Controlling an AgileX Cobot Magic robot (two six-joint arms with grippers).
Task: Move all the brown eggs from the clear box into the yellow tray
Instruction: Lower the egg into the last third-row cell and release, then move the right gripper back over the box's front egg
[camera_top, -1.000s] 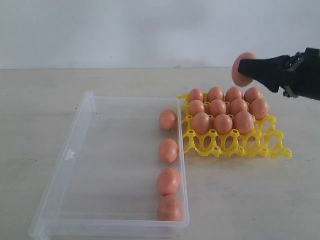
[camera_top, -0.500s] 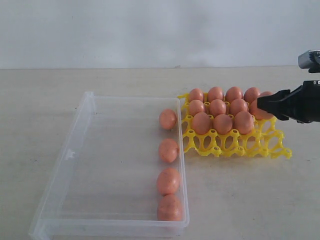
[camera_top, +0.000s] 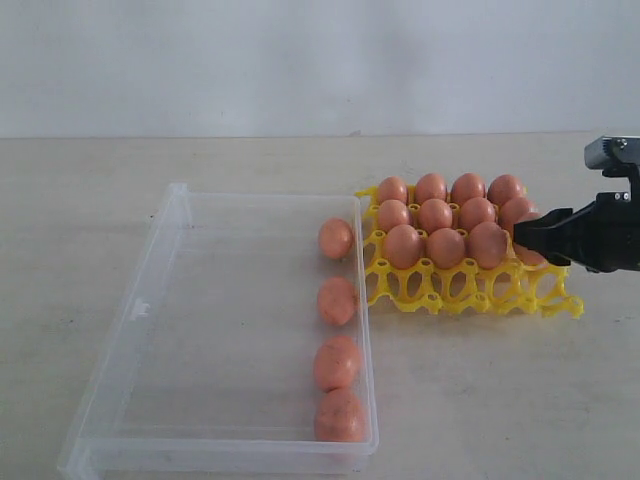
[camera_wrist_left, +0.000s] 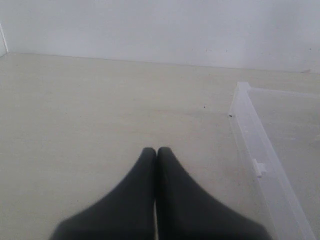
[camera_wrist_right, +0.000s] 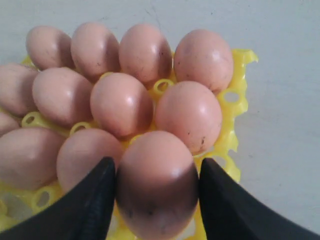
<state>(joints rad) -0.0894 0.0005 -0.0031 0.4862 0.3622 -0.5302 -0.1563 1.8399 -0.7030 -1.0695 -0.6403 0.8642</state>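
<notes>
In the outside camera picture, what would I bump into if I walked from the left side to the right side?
clear box → four brown eggs lined up along its right wall → yellow tray → right gripper gripping an egg

I work over a pale beige tabletop (camera_top: 250, 165) with a faint, streaky grain and a few tiny dark specks. Behind it stands a plain whitish wall (camera_top: 300, 60), slightly bluish. The two meet in a straight line along the table's far edge. The light is soft and even, and shadows on the surface are weak.
</notes>
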